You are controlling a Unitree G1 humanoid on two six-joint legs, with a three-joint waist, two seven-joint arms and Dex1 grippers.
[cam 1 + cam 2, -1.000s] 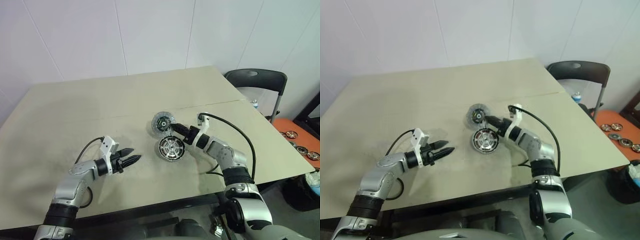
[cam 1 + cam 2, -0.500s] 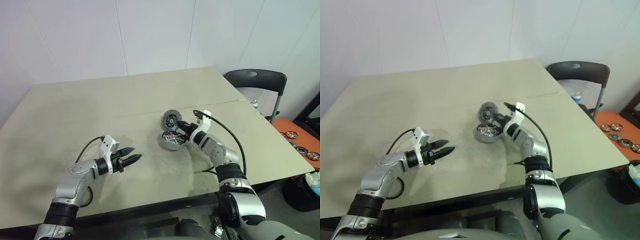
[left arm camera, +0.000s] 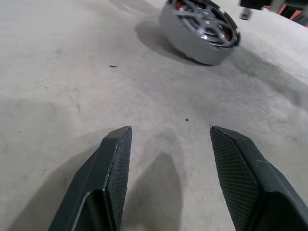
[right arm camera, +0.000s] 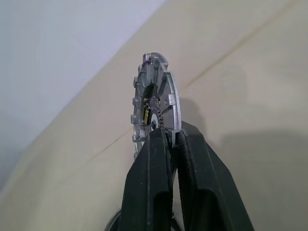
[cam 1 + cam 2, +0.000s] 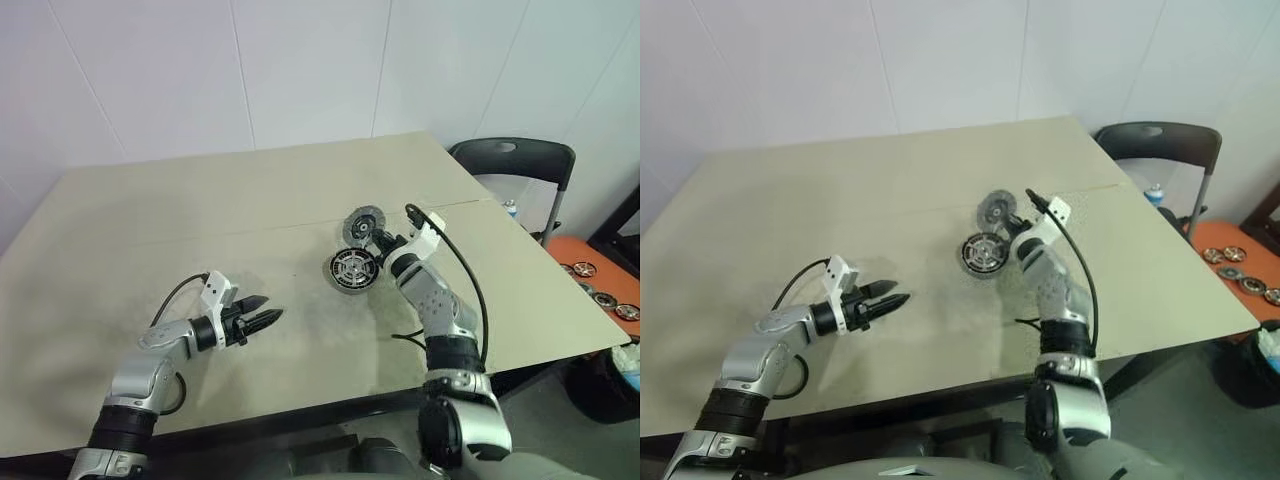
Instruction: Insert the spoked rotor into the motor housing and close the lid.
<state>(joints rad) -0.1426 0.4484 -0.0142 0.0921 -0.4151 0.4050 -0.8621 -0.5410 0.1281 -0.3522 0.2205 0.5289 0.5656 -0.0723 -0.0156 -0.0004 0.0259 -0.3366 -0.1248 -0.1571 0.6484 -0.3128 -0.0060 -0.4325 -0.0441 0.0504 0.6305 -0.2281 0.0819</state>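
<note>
Lid (image 4: 155,107) up on edge in the right gripper (image 4: 172,137), fingers pinched tight on its rim, held just above and beyond the motor housing (image 5: 352,268) on the table (image 5: 150,220). And look inside that housing: the spoked rotor (image 3: 207,21) appears to be seated already, silver spokes showing over a hint of copper. Left gripper (image 3: 166,139) hangs well apart from the action, fingers spread with nothing between them. Now, that lid reads as stiff grey metal, thin, notched all round, probably with some heft for its size, and an edge pinch like this one looks liable to let it pivot or slip. The notches should give the pads some bite, so the rim is the sensible place to hold. It will need laying flat and centred over the housing; I'd expect any tilt to make it bind rather than drop home.
</note>
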